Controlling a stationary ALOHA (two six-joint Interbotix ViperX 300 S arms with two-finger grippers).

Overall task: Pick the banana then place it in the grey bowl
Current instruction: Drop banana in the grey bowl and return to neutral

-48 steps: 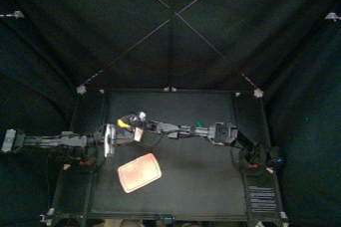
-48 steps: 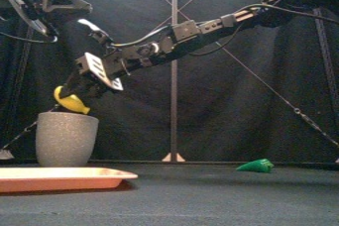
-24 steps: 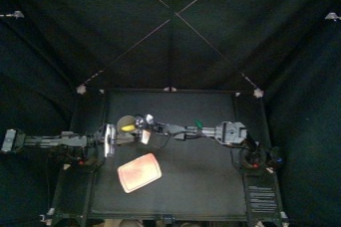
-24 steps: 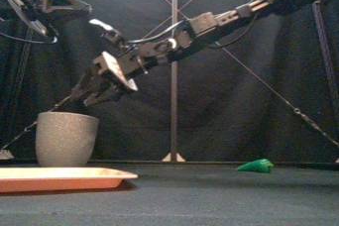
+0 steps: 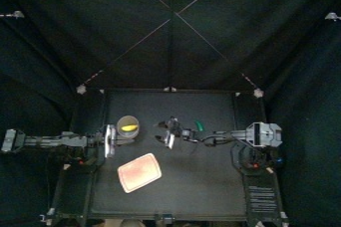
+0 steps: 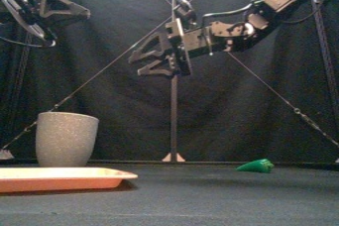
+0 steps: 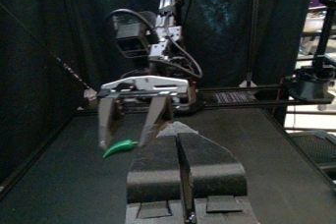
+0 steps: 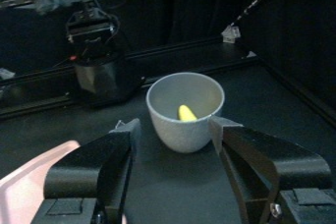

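Left arm: parked at the table's left edge. The left gripper [image 7: 184,141] has its jaws pressed together with nothing between them.

Tall grey speckled cup [image 6: 66,139]: upright at the left rear of the table. The small yellow toy banana [image 8: 188,113] lies inside it, at the bottom, clear of both grippers. On this evidence the placement appears done.

Flat pink tray [image 6: 59,177]: in front of the cup and apart from it. It is bare.

Right gripper [image 6: 157,59]: hangs above table level, to the right of the cup, with its jaws spread wide and empty.

Small green toy [image 6: 257,166]: on the table at the right, well apart.

Handling assessment: the banana is probably light, rigid and smooth, so liable to slip. If regrasped, pinch across its middle, entering through the cup's mouth from above.
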